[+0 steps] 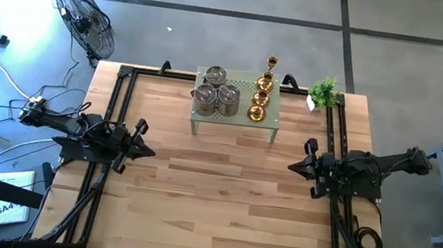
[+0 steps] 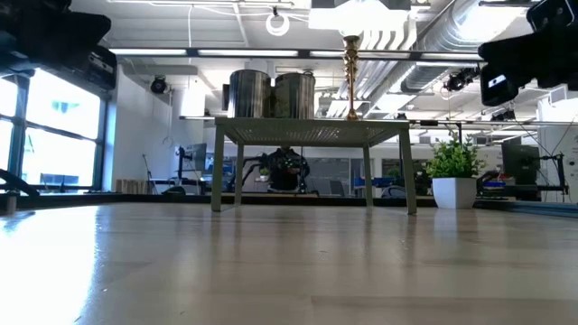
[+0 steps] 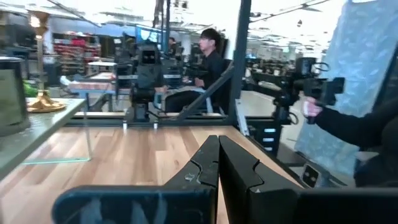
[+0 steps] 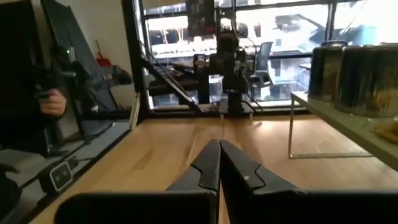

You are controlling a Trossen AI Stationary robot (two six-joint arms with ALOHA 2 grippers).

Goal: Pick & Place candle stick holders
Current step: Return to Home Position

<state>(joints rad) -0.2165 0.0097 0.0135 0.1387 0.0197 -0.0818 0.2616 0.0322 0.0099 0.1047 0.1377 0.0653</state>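
Holders (image 1: 229, 99): all six are on the stand (image 1: 235, 119). None shows on the bare desk (image 1: 219, 208).
Silver group: the three silver holders (image 1: 206, 98) cluster on the stand's left half. You cannot tell whether they touch.
Gold group: the gold holders (image 1: 260, 97) form a row on the right half, running from front to back, with their stems upright. In the low view they line up, so you see only one stem.
Stand position: it is at the far middle of the desk. The plant (image 1: 323, 92) is near its far right corner.
Left tool (image 1: 145, 140): it is over the desk's left side and points toward the middle. Its fingers are pressed together and hold nothing.
Right tool (image 1: 297, 163): it is over the desk's right side, facing the left tool. Its fingers are also pressed together and hold nothing.
Governing relation: the stand lies between the two tools but farther toward the far edge, well apart from both. The silver group is nearer the left tool and the gold group is nearer the right tool.
Step judged: placing appears complete, and both arms look parked or close to it.
Next move: expect an unloaded retreat. No approach to the stand should be needed.
Risk: low. Keep both tools on the near side of the stand, because the upright gold stems would tip most easily.
Surroundings: a person (image 3: 208, 53) sits beyond the desk.
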